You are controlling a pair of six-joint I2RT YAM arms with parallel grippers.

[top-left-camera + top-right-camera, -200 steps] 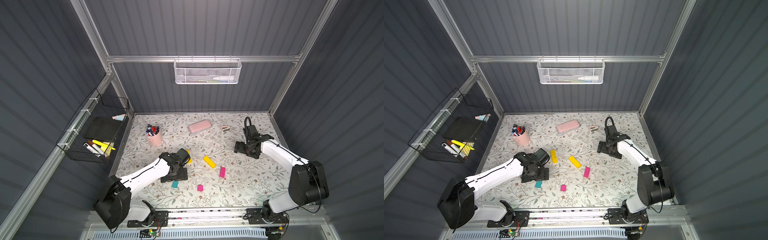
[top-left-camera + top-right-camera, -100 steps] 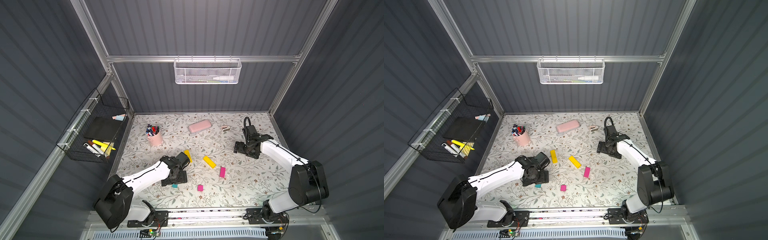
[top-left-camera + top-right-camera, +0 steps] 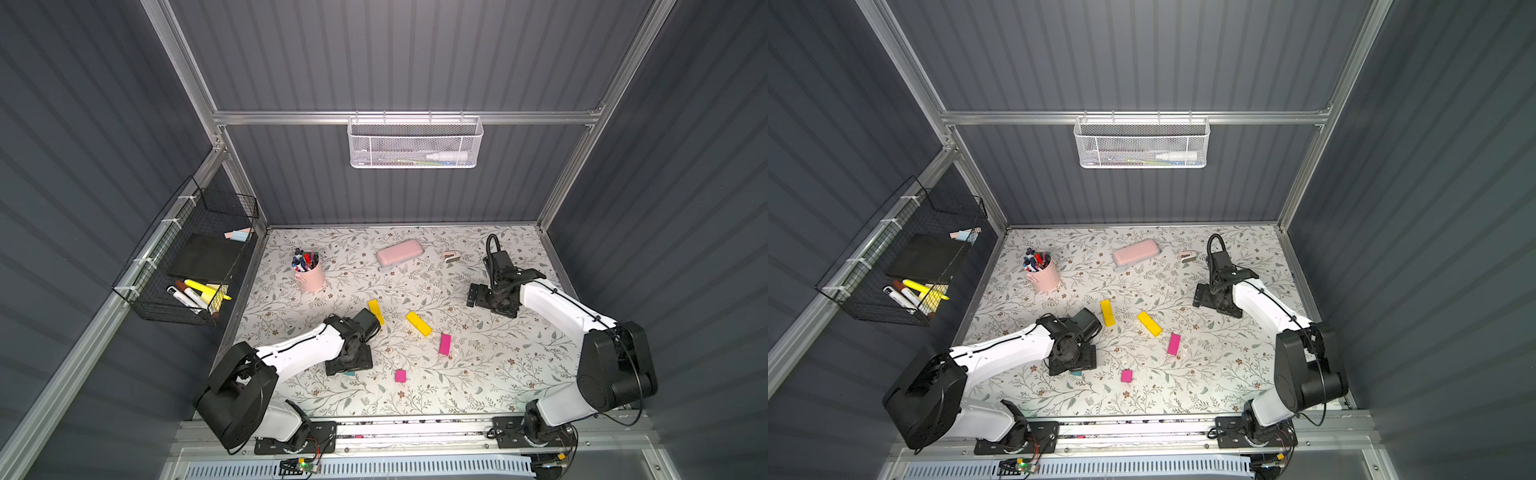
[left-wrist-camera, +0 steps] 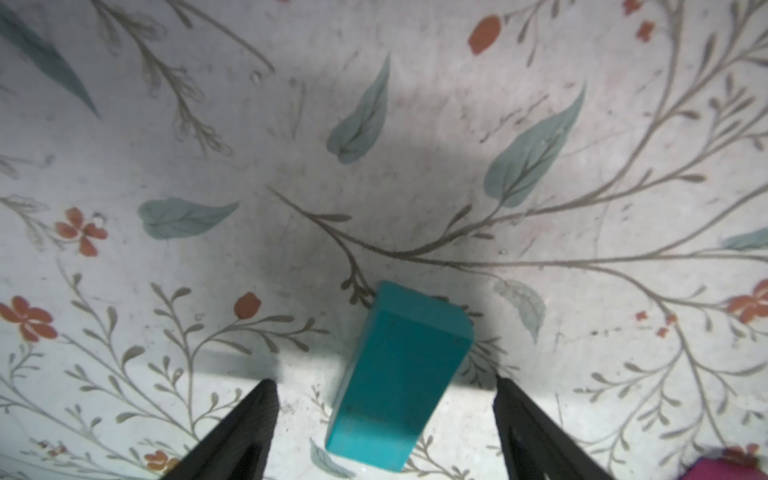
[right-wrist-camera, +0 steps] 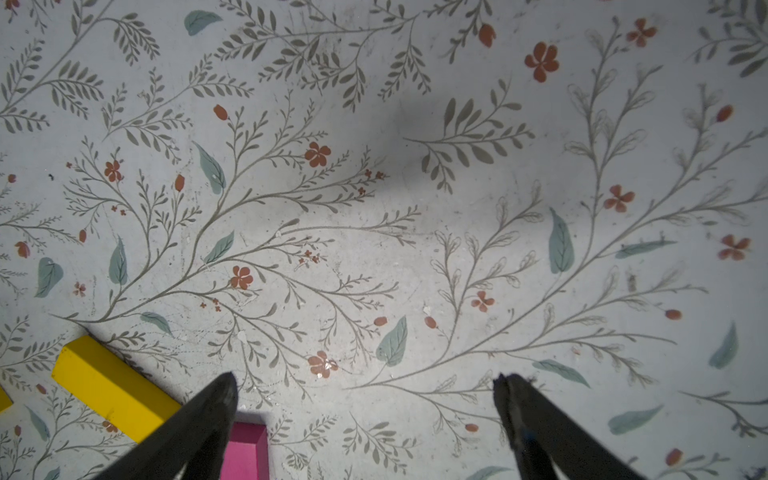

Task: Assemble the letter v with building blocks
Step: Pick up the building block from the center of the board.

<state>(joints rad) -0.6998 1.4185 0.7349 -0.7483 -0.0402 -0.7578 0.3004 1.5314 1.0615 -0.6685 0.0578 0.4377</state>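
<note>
Teal block [image 4: 399,374] lies flat on the floral table [image 4: 415,124], right between the fingers of the left gripper [image 4: 383,384]. Jaws are wide apart with clear table on both sides of the block: not touching it, nothing held. In both top views the gripper head covers the block and only a teal sliver [image 3: 350,374] shows.

Other building blocks are scattered and none touch. Two yellow blocks [image 3: 375,311] [image 3: 419,323] sit mid-table, near each other at different angles. Long magenta block [image 3: 445,344] is just beyond the second yellow. Short magenta block [image 3: 400,376] is nearer the front edge, near the teal.

Progress: the letter v is not started, no two blocks are laid end to end. Looks like the first pick, the teal. All five are left to place.

Right gripper [image 5: 365,379] hovers low over bare table on the far right, jaws fully spread, empty. Most of one yellow block, a corner of the other and a magenta end show at the lower left of its wrist view.

Containers:
- Pink cup [image 3: 309,277] stands upright at rear left, full of pens.
- Black wire basket [image 3: 187,266] on the left wall holds markers, a yellow highlighter, a black flat pad and a pale small item.
- White mesh basket [image 3: 415,143] on the back rail holds a white tube-like thing, rest unclear.
- Pink case [image 3: 400,252] at the rear is shut, contents unseen.
</note>
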